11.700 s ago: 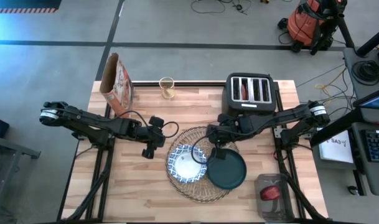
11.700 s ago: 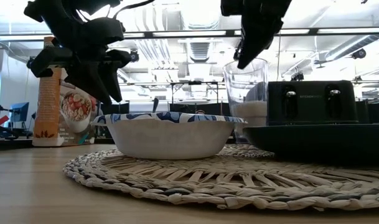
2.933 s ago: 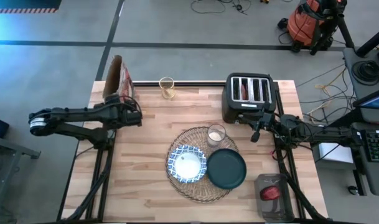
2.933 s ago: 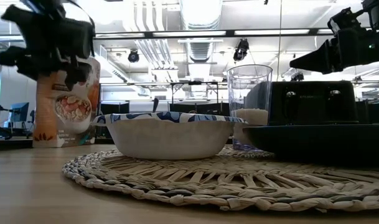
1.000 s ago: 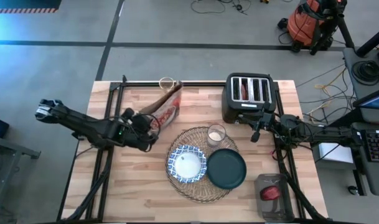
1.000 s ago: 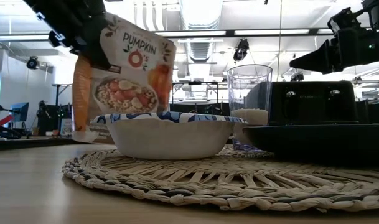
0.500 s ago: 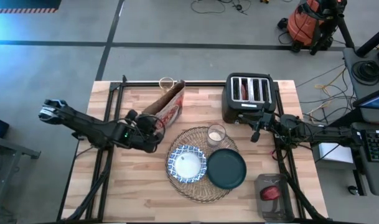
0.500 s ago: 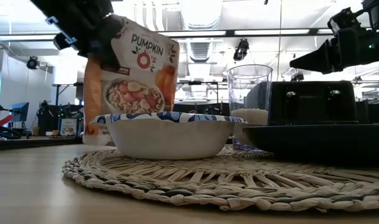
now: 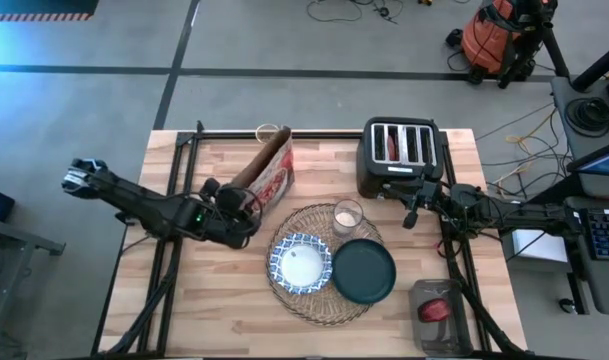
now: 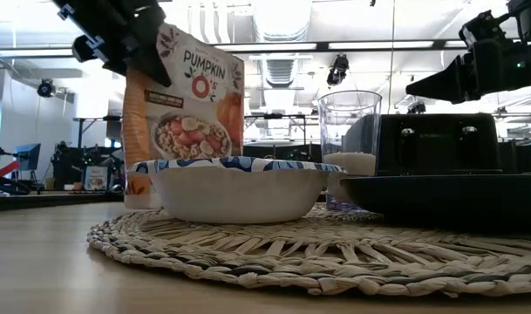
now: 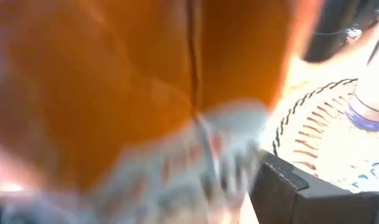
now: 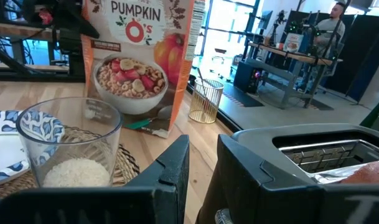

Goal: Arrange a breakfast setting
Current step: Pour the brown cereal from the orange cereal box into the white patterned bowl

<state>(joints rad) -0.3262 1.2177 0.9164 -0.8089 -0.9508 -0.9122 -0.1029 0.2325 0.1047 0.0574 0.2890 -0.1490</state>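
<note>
The woven placemat lies in the table's middle. It carries the blue-and-white bowl, the dark teal plate and a clear glass with white grains in it. An orange cereal bag stands upright on its base, past the placemat's far left edge. My left gripper is at the bag's upper corner; the bag fills the left wrist view as a blur. My right gripper hovers by the toaster's front, level, its fingers a narrow gap apart with nothing between them.
The black toaster stands at the far right, close to my right gripper. A yellowish glass sits at the far edge behind the bag. A red object in a tray lies at the near right corner. Bare wood shows at the near left.
The cereal bag has shifted a little toward the table's right, behind the bowl. My left gripper has come to its upper corner.
</note>
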